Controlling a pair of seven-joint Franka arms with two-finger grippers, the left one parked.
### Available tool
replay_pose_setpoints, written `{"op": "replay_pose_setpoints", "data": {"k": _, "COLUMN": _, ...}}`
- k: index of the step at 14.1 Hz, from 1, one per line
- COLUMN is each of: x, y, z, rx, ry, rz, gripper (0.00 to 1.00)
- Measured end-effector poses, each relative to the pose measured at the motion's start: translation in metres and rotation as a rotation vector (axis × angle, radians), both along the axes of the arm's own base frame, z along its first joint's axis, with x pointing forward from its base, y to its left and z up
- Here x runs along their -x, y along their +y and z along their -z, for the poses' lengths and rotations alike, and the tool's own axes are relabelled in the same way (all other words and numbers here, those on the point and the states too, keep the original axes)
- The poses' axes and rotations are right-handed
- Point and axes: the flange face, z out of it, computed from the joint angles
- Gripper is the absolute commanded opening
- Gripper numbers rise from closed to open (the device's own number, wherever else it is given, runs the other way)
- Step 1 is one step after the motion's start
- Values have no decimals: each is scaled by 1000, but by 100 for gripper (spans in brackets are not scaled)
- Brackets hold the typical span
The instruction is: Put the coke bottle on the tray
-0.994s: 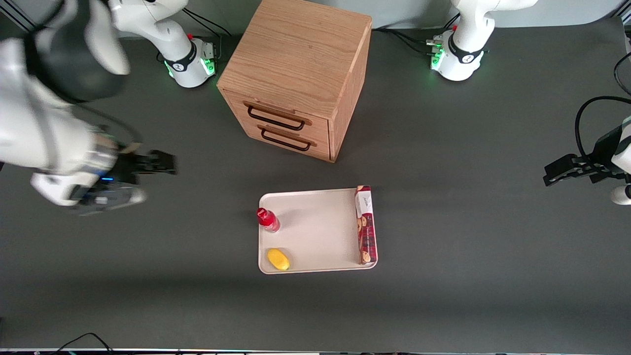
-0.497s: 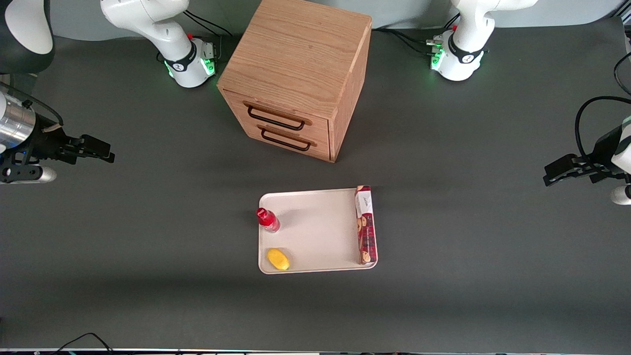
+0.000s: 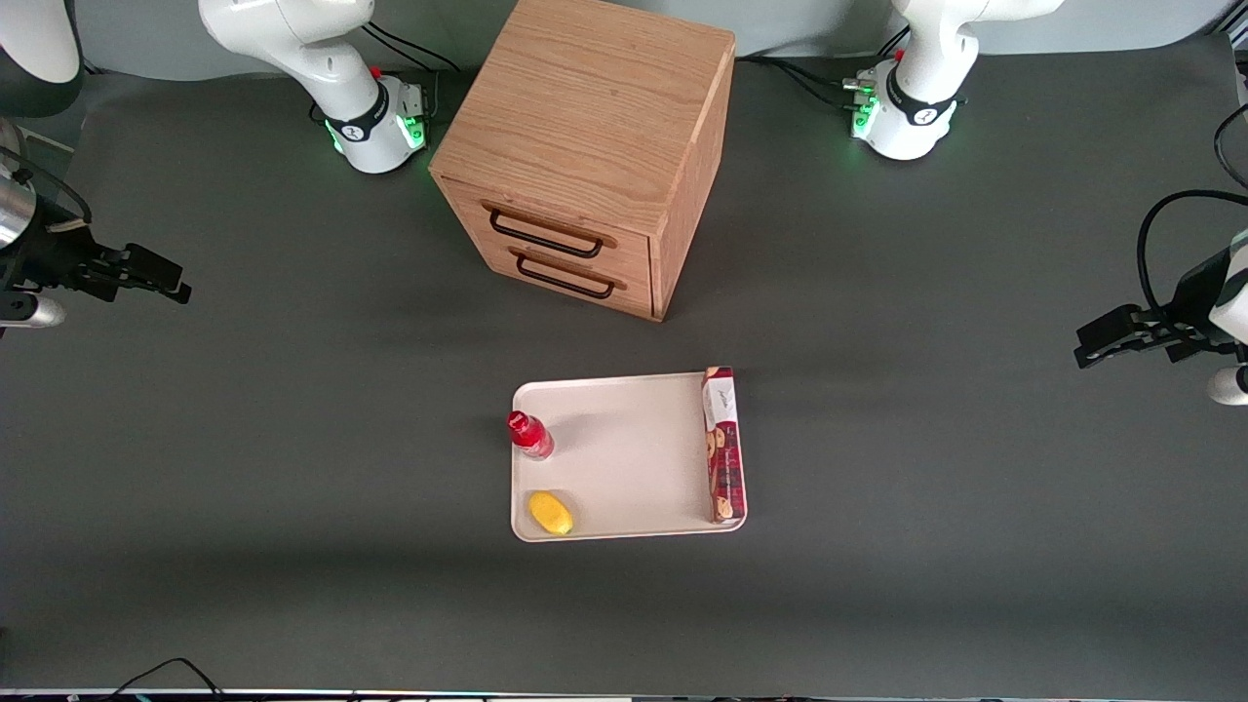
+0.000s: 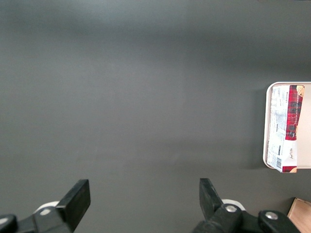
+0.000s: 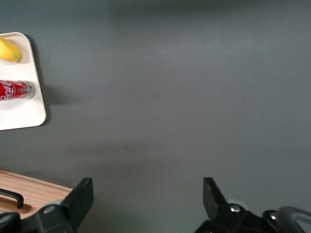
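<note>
**Q:** Front view, nearest things first: what sits on the table (image 3: 292, 546)?

**A:** Closest to the camera is a flat off-white tray (image 3: 634, 458) with rounded corners; a yellow lemon (image 3: 550, 513) lies in its nearest corner toward the working arm's end; just farther from the camera, along that same edge, the coke bottle (image 3: 529, 435) stands upright on the tray, all red with a red cap; a long red cookie box (image 3: 723, 445) lies along the tray's edge toward the parked arm's end.

**Q:** And farther away than the tray?

**A:** A wooden drawer cabinet (image 3: 595, 156) stands well apart from the tray; two dark handles (image 3: 551, 255) are on its front, one above the other, and both drawers are shut.

**Q:** Where is the gripper?

**A:** The gripper (image 3: 146, 275) hangs over bare table at the working arm's end, well apart from the tray and bottle; it holds nothing.

**Q:** How do its jaws stand?

**A:** In the right wrist view the two dark fingers (image 5: 80, 199) stand wide apart with only grey table between them; the same view shows the bottle (image 5: 14, 90) and lemon (image 5: 8, 50) on the tray's corner (image 5: 34, 104), and an edge of the cabinet (image 5: 34, 194).
</note>
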Motion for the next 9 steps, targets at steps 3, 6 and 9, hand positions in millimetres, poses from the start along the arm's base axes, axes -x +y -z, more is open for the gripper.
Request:
{"op": "replay_pose_setpoints", "data": {"k": 3, "x": 1, "y": -8, "z": -1, "rx": 6, "ry": -2, "rz": 17, "gripper": 100}}
{"op": "replay_pose_setpoints", "data": {"k": 6, "x": -2, "y": -4, "z": -1, "rx": 13, "ry": -4, "rz": 11, "gripper": 100}}
{"op": "replay_pose_setpoints", "data": {"k": 9, "x": -7, "y": -5, "z": 8, "rx": 17, "ry": 11, "rz": 14, "gripper": 100}}
